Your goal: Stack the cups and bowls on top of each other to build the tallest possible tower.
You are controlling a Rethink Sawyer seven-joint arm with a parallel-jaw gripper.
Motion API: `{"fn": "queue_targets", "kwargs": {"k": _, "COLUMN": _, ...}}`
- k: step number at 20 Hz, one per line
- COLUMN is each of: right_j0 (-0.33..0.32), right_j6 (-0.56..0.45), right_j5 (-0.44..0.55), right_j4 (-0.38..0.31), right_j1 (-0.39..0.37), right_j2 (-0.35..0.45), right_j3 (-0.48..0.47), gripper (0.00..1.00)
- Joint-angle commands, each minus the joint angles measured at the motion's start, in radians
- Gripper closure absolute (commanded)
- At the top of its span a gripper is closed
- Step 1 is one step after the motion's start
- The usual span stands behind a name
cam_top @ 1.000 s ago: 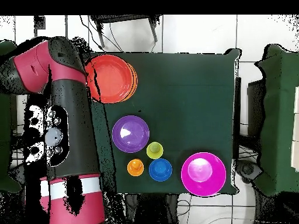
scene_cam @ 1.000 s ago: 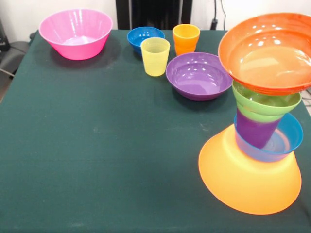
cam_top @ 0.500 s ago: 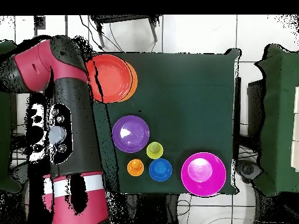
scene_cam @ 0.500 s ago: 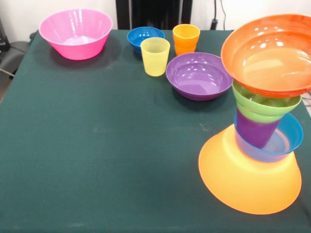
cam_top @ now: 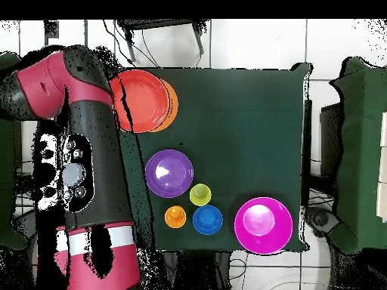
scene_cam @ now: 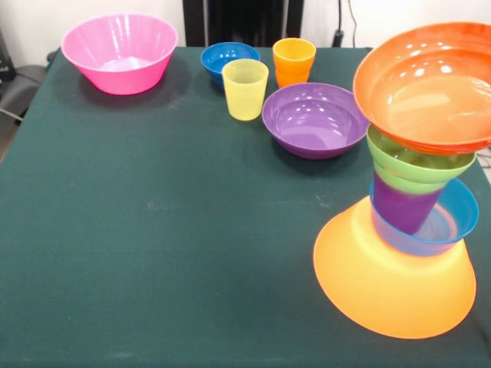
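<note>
The tower stands at the front view's right. An upturned yellow-orange bowl is its base. On it sit a light blue bowl, a purple cup and a green bowl; my gripper holds an orange-red bowl over them. From overhead only the orange-red bowl and the base's rim show. Loose on the cloth are a pink bowl, a dark blue bowl, an orange cup, a yellow cup and a purple bowl. My gripper shows in neither view.
The red and black arm rises beside the table's edge, next to the tower, in the overhead view. The green cloth covers the table. The tower stands near the table's corner and edge.
The held orange-red bowl has shifted slightly to the right in the front view. The arm has swung a little beside the table in the overhead view.
</note>
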Motion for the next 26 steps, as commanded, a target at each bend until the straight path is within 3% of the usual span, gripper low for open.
{"fn": "queue_targets", "kwargs": {"k": 1, "right_j0": -0.021, "right_j6": -0.354, "right_j5": 0.001, "right_j4": -0.117, "right_j1": 0.04, "right_j2": 0.083, "right_j3": 0.08, "gripper": 1.0}}
{"fn": "queue_targets", "kwargs": {"k": 18, "right_j0": -0.017, "right_j6": -0.313, "right_j5": -0.034, "right_j4": -0.172, "right_j1": 0.023, "right_j2": 0.08, "right_j3": 0.116, "gripper": 1.0}}
{"fn": "queue_targets", "kwargs": {"k": 26, "right_j0": -0.018, "right_j6": -0.267, "right_j5": -0.082, "right_j4": -0.173, "right_j1": 0.06, "right_j2": 0.101, "right_j3": 0.106, "gripper": 1.0}}
